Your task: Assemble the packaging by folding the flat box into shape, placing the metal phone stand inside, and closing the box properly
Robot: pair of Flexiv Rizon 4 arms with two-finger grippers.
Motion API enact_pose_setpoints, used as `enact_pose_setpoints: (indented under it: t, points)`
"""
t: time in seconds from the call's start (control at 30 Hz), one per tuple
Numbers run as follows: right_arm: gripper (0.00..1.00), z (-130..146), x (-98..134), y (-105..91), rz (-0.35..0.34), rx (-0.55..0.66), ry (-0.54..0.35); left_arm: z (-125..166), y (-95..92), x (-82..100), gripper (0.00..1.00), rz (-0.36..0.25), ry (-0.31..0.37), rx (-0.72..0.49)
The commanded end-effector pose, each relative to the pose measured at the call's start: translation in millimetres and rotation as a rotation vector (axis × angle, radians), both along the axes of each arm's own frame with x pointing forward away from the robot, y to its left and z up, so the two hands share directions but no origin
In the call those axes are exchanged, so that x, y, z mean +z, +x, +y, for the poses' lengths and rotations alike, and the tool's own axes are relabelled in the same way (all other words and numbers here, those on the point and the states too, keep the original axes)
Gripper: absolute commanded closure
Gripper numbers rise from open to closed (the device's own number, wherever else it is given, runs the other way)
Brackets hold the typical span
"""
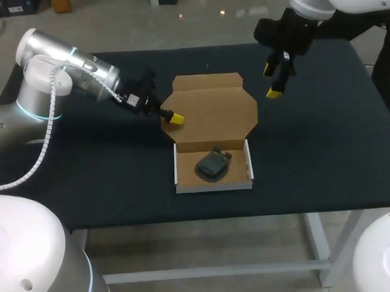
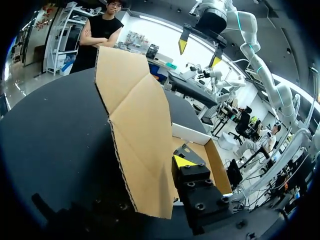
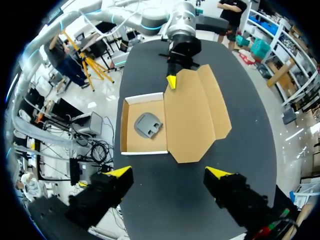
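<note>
One black table [image 1: 87, 189] carries everything here. Nearest the robot sits the box tray [image 1: 181, 169], with its four walls folded up, white edges showing and the top open. The metal phone stand [image 1: 213, 166] is inside the tray, dark grey, lying flat on the floor around mid-tray and a bit toward 3 o'clock. It does not touch the left wall.

At 12 o'clock from the tray is the lid [image 1: 213, 113], joined along the tray's far wall and thrown back open, brown inner face up. Its side flaps spread at 9 and 3 o'clock, and a narrow flap runs along the far edge. The box is not closed.

The left arm comes in from 9 o'clock. The left gripper [image 1: 175, 119] is at the lid's left edge, about 10 o'clock from the stand and right against the cardboard. In the left wrist view the lid panel covers part of the tool, so I cannot tell whether it grasps the lid or is released.

Farthest out, at about 1 o'clock from the tray, the right gripper [image 1: 272, 80] hangs well above the table, past the lid's far right corner. It is released, with its yellow tips wide apart and nothing between them. In the right wrist view the whole box, tray and stand lie ahead of it, well apart from it.
</note>
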State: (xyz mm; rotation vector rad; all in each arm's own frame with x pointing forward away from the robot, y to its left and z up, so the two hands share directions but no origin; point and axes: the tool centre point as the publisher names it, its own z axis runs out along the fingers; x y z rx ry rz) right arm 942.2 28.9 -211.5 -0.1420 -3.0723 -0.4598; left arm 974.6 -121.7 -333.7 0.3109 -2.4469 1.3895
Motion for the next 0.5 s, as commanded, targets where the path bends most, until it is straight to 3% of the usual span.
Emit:
enact_pose_setpoints:
  t: [0.03,0.5]
  points:
    - [0.0,2.9,4.3,1.5,0.004,0.005,-0.012,0.1,-0.5,0.5,0.71,-0.002,-0.007,-0.005]
    - [0.0,7.0,6.2,0.8,0.001,0.012,-0.023,-1.4,-4.7,3.4,0.77,-0.017,-0.045,-0.001]
